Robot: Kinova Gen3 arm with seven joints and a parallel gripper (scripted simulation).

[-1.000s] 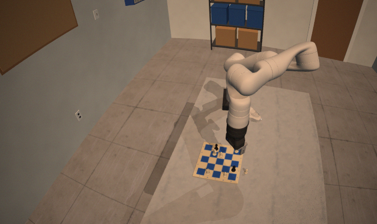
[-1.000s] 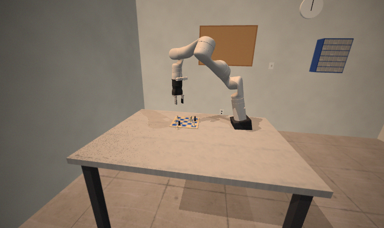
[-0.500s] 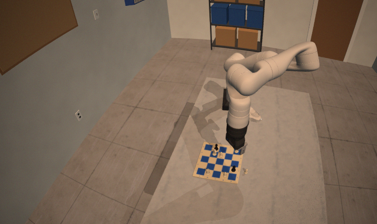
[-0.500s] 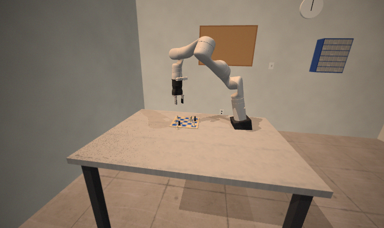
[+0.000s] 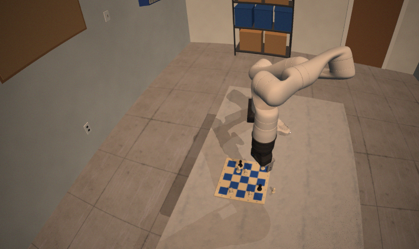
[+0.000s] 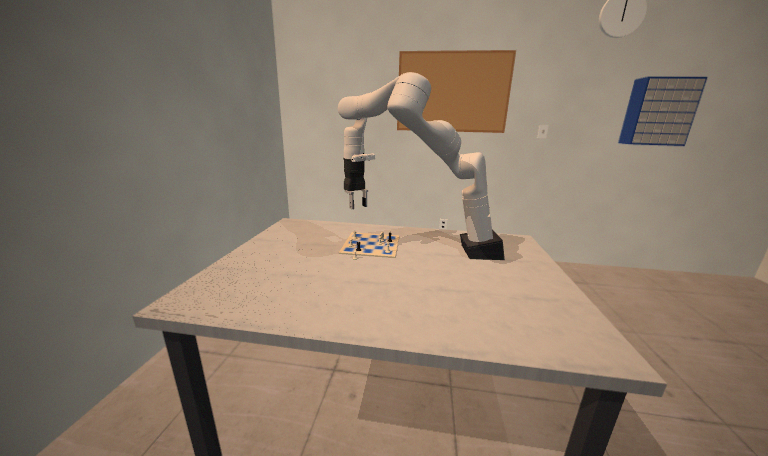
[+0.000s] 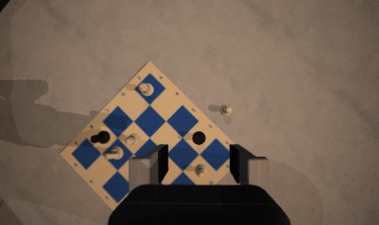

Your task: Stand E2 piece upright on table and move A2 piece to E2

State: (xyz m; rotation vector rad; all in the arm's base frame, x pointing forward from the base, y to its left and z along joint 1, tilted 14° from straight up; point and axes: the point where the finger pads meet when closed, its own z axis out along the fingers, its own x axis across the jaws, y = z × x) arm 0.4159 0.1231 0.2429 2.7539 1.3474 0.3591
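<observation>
A black piece (image 5: pixel 259 187) (image 6: pixel 358 246) (image 7: pixel 198 137) stands upright on E2, its base well inside the square. Square A2 (image 5: pixel 225 183) is bare in the top view; the gripper body hides it in the wrist view. A white piece (image 5: pixel 273 190) (image 6: pixel 355 255) (image 7: pixel 226 110) stands upright on the table, off the board (image 5: pixel 217 195) (image 7: pixel 66 153), beside the E edge near E2. My gripper (image 6: pixel 357 203) (image 7: pixel 198 157) is open and empty, pointing down high above the board.
Other pieces stand upright: white on E5 (image 5: pixel 262 167) (image 7: pixel 147 89), black on B5 (image 5: pixel 240 163) (image 7: pixel 103 137), white on B4 (image 5: pixel 238 170) (image 7: pixel 115 153), C4 (image 5: pixel 245 171) (image 7: pixel 131 139), D1 (image 5: pixel 249 194) (image 7: pixel 200 171) and B1 (image 5: pixel 231 190).
</observation>
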